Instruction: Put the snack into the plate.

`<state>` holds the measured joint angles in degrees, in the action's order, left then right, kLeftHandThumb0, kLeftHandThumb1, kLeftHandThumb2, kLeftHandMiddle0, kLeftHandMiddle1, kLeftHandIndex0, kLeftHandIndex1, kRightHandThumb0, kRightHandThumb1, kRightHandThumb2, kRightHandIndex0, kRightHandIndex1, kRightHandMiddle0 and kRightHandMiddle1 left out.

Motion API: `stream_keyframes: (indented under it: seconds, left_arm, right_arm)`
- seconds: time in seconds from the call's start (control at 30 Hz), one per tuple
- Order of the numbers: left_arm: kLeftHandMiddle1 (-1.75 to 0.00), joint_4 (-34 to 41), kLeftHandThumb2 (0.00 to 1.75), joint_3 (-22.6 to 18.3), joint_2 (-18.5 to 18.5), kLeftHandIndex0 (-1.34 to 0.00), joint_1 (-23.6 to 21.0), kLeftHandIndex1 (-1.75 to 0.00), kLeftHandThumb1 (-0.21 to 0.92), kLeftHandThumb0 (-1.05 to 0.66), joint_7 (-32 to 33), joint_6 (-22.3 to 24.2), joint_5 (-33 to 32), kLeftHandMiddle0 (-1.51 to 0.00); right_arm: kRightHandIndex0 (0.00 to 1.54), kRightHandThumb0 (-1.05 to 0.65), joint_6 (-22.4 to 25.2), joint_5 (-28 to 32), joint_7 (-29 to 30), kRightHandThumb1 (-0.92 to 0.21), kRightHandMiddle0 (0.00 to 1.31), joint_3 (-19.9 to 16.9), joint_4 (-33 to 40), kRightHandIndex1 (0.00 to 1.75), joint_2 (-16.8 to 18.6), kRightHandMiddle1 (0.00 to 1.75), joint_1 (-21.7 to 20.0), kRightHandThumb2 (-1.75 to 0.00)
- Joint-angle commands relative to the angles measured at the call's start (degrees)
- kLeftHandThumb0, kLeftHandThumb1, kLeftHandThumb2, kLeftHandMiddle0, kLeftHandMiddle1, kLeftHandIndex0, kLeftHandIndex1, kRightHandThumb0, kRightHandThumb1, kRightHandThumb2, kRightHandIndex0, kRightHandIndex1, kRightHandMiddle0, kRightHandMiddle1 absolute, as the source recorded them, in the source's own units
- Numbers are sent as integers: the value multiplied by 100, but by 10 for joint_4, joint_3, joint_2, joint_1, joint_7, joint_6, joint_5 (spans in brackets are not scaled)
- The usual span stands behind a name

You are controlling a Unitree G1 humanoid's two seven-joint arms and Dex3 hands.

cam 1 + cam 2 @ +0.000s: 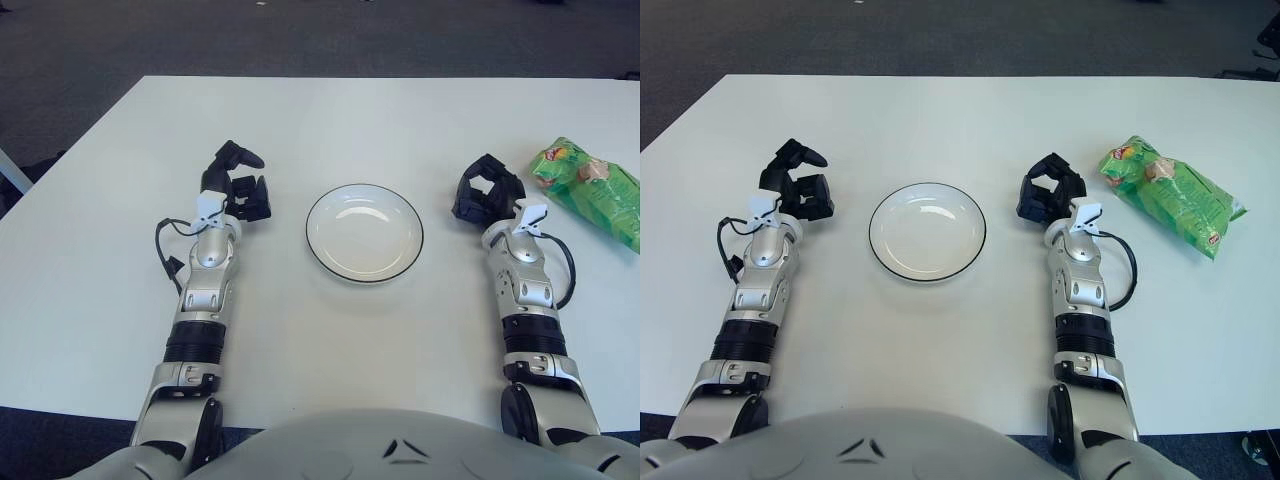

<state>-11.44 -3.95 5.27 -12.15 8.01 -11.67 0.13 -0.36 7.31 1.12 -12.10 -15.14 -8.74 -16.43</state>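
A white plate [364, 232] with a dark rim sits on the table between my hands. It holds nothing. A green snack bag [1171, 195] lies flat at the right, a little beyond and to the right of my right hand [1048, 188]. The right hand rests on the table between plate and bag, fingers relaxed and holding nothing. My left hand [238, 184] rests on the table left of the plate, fingers relaxed and holding nothing.
The white table [320, 120] spans the view, with its far edge at the back and dark carpet beyond. Black cables [1127, 270] loop beside both forearms.
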Motion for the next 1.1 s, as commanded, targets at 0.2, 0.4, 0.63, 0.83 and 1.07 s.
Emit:
stream_keyframes:
  seconds: [0.2, 0.4, 0.63, 0.83, 1.07]
  left_arm:
    - [-175, -61, 137, 8, -39, -65, 89, -175, 28, -50, -6, -5, -10, -138]
    - [-175, -68, 137, 7, -40, -65, 84, -175, 28, -50, -3, -7, -12, -138]
    - [-175, -73, 136, 8, -40, -64, 80, -175, 28, -50, -2, -14, -11, -138]
    - [-175, -80, 138, 10, -41, -65, 75, -175, 27, -50, 1, -22, -7, -139]
    - [-175, -88, 138, 11, -40, -66, 69, -175, 27, -50, 2, -28, -3, -140]
  right_arm:
    - [131, -51, 24, -2, 15, -24, 68, -3, -43, 175, 15, 175, 38, -141]
    - [131, -51, 23, -2, 19, -24, 68, -4, -49, 175, 14, 175, 35, -141]
    - [131, -51, 24, -1, 20, -24, 68, -4, -52, 175, 11, 175, 34, -141]
    - [130, -51, 33, 1, 19, -24, 68, -7, -47, 175, 8, 175, 34, -141]
    - [129, -51, 61, 4, 28, -26, 67, -13, -8, 175, 4, 175, 29, -139]
